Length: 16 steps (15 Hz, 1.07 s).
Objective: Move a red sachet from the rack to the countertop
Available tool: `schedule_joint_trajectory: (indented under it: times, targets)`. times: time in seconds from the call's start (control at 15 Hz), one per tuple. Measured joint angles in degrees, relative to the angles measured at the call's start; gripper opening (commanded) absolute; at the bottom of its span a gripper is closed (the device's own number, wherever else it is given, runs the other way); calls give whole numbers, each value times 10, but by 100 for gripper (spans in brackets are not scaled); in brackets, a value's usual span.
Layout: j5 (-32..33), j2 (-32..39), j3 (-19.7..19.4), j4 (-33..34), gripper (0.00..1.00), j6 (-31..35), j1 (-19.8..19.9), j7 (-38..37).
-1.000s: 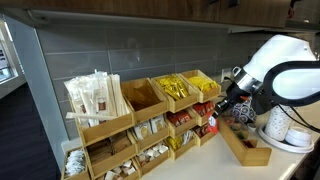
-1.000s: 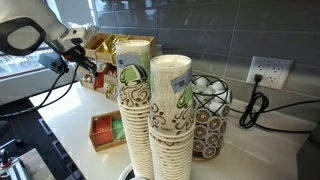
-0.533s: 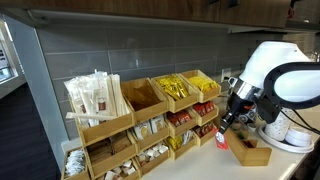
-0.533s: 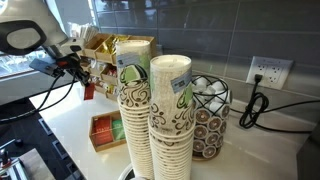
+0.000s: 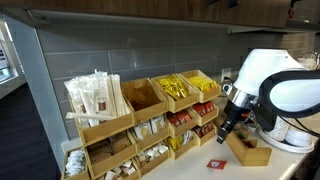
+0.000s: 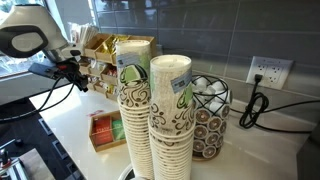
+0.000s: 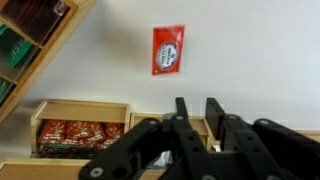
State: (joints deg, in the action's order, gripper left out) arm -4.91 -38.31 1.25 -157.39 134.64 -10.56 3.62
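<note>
The red sachet [image 7: 167,49] lies flat on the pale countertop [image 7: 250,60], apart from my gripper. It also shows in an exterior view [image 5: 213,163], in front of the rack [image 5: 140,120]. My gripper [image 7: 198,108] hangs above the countertop with its fingers apart and nothing between them. It shows in both exterior views [image 5: 227,130] [image 6: 80,72], just off the rack's end. The wooden rack holds yellow and red packets and stirrers, and its corner shows in the wrist view [image 7: 35,45].
A small low wooden tray [image 5: 248,150] [image 6: 104,131] with red and green packets stands by the gripper, and shows in the wrist view [image 7: 80,108]. Stacks of paper cups [image 6: 150,110], a wire basket of pods [image 6: 210,115] and a plugged cable [image 6: 255,100] stand further along.
My gripper has moved away from the rack and down towards the countertop. The red sachet, at the fingers half a second ago, now lies free on the countertop.
</note>
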Motion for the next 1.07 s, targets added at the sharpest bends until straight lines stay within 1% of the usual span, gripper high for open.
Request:
schedule_joint_trajectory:
  times: [0.2,0.33,0.4,1.07]
  targets:
    - [0,-8,1,3,84,0,1,0]
    - [0,-22,2,5,98,0,1,-1]
    - [1,-32,3,4,100,0,3,-1]
    - [3,-149,6,3,100,-46,23,-2]
